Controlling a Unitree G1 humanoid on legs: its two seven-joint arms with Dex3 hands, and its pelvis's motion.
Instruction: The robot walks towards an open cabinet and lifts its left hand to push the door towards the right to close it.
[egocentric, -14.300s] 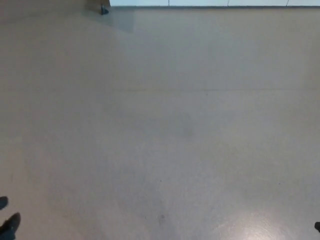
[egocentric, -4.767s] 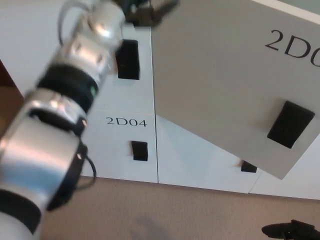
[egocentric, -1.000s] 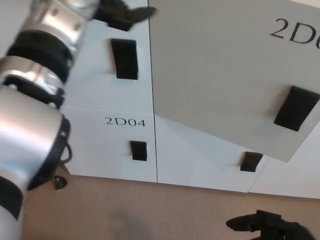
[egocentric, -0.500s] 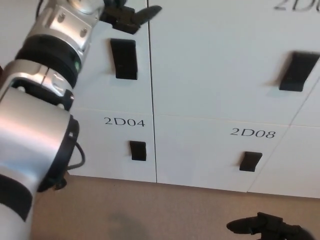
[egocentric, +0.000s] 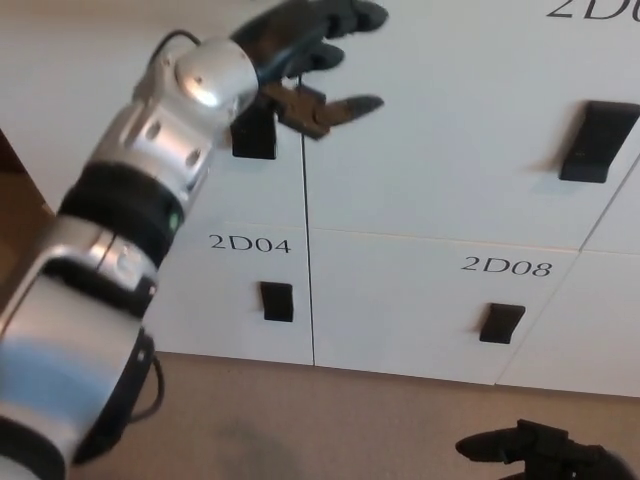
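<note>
The right robot hand (egocentric: 535, 452) shows as a dark shape low over the tan floor (egocentric: 330, 420); whether its fingers are apart cannot be told. Beyond, the silver left arm (egocentric: 130, 250) rises to the left robot hand (egocentric: 310, 50), fingers spread and empty, before the cabinet door (egocentric: 450, 130), which lies flush with drawers 2D04 (egocentric: 235, 290) and 2D08 (egocentric: 430, 310).

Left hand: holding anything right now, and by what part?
Nothing. The left hand is raised before the cabinet door, fingers spread, gripping no handle.
</note>
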